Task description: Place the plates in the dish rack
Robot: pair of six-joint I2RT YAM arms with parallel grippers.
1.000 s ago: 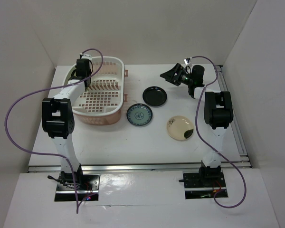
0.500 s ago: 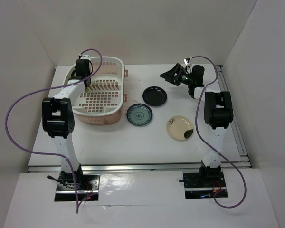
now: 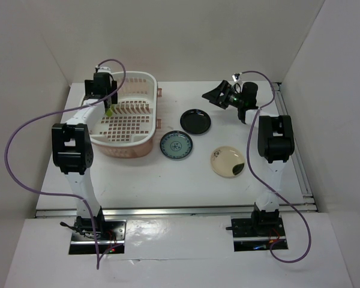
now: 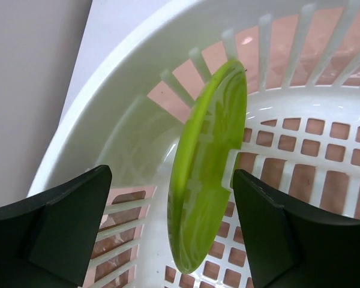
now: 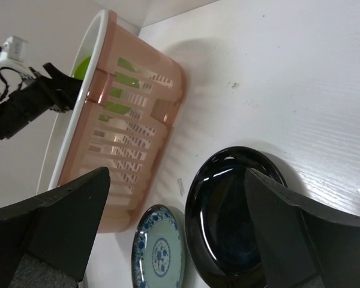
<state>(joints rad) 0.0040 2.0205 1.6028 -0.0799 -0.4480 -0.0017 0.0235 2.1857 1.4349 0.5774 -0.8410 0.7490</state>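
The lime green plate [image 4: 207, 168] stands on edge in the pale pink dish rack [image 4: 138, 72], near its far left end [image 3: 108, 111]. My left gripper [image 4: 169, 175] is open, one finger on each side of that plate with a gap to both. It hovers over the rack's back left corner [image 3: 105, 101]. On the table lie the black plate [image 3: 195, 121], the blue-green patterned plate [image 3: 176, 146] and the cream plate [image 3: 228, 161]. My right gripper [image 3: 215, 96] hangs open above the table behind the black plate [image 5: 228, 210], holding nothing.
The rack [image 3: 151, 81] fills the back left of the table, with divider pegs across its middle. White walls close in the back and both sides. A purple cable loops over each arm.
My left gripper has opened and let go of the lime green plate, which now stands by itself in the rack; the wrist has drawn back a little. The right arm has not moved.
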